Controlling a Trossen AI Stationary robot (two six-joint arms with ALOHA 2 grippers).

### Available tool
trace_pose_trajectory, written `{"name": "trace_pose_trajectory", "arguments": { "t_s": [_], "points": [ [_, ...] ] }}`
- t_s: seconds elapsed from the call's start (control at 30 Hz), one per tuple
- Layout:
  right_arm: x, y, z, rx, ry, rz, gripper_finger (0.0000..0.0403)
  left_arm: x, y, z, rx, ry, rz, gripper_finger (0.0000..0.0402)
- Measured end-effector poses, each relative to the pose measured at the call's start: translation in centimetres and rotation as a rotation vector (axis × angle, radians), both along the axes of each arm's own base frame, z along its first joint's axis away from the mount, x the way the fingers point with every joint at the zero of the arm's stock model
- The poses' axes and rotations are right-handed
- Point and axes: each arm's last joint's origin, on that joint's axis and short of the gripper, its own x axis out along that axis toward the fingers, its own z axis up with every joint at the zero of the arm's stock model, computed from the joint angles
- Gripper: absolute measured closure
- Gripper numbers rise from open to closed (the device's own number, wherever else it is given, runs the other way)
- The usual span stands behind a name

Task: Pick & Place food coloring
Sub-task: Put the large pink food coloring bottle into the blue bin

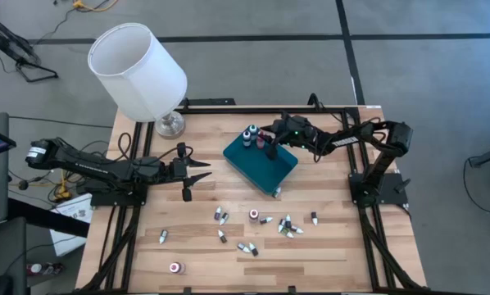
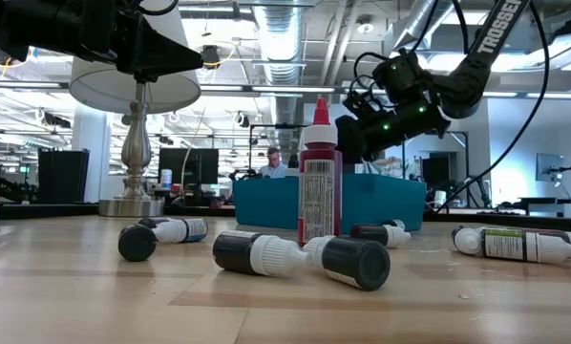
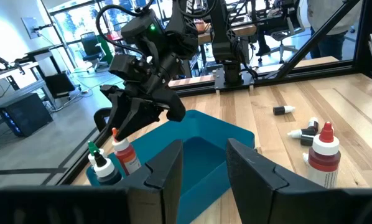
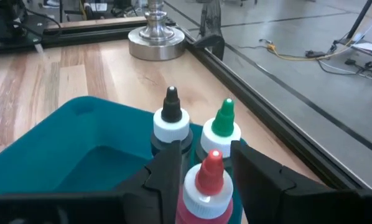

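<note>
Right gripper (image 1: 267, 139) fingers apart around red-capped bottle (image 4: 204, 190) at teal tray's (image 1: 265, 168) far corner, beside two bottles; lamp (image 1: 138, 70) near worktop's far-left corner; left gripper (image 1: 197, 179) open

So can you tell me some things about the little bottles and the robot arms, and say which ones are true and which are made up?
1. Three bottles stand upright in a corner of the teal tray. True: a black-tipped bottle, a green-tipped bottle and a red-tipped bottle.
2. The right end effector has its fingers on either side of the red-tipped bottle. True.
3. The lamp is lying on its side. False: it stands upright at the table's far edge.
4. All the bottles are in the tray. False: many lie scattered on the wooden table.
5. The left end effector holds a bottle. False: it is open and empty, beside the tray.
</note>
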Motion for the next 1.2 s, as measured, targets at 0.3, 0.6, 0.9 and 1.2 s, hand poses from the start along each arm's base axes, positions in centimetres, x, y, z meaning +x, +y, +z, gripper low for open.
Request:
{"name": "trace_pose_trajectory", "arguments": {
  "t_s": [0.3,0.6,0.9,1.2],
  "points": [
    [-0.5,0.5,2.2,-0.044,-0.033,0.016,0.0245,0.0,0.0,-0.2,0.002,0.018,0.000,0.0285],
    [-1.5,3.7,5.8,-0.106,-0.010,0.122,0.0231,0.0,-0.1,-0.2,-0.002,0.019,-0.043,0.0285],
    [-2.4,7.2,8.0,-0.167,0.012,0.251,0.0239,-0.1,-2.2,0.2,-0.042,0.048,-0.527,0.0285],
    [-2.5,9.6,8.2,-0.190,0.036,0.347,0.0236,-1.0,-4.7,0.0,-0.057,0.080,-0.923,0.0285]
  ]
}}
